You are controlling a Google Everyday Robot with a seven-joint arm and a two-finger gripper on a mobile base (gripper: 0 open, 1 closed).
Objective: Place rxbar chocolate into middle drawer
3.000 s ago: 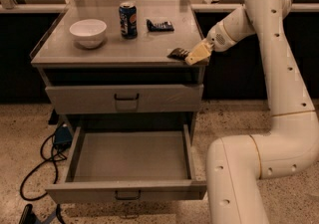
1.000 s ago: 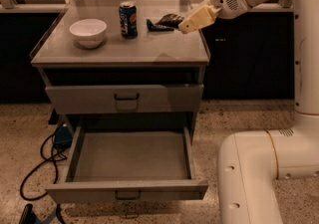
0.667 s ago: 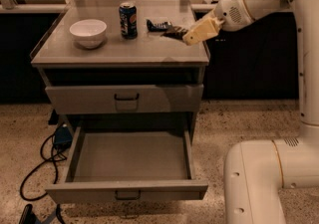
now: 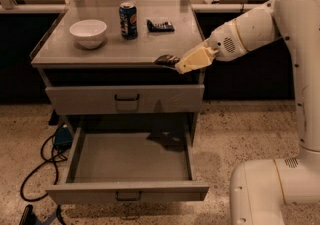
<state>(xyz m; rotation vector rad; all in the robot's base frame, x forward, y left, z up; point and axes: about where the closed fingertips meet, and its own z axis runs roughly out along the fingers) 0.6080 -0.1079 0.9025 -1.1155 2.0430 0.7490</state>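
Note:
My gripper (image 4: 199, 52) is just off the front right edge of the cabinet top, shut on the rxbar chocolate (image 4: 166, 60), a small dark crumpled wrapper that sticks out to the left of the fingers. It hangs higher than the countertop, above the right side of the middle drawer (image 4: 125, 191). That drawer is pulled fully open, with a bare grey floor and a shadow at its back right. The arm reaches in from the right.
On the cabinet top stand a white bowl (image 4: 88, 32), a blue soda can (image 4: 128, 20) and a flat dark packet with light print (image 4: 160, 25). The upper handled drawer (image 4: 125, 99) is closed. A black cable (image 4: 42, 161) lies on the floor to the left.
The gripper has come up and forward from the front right edge of the top. It still holds the bar.

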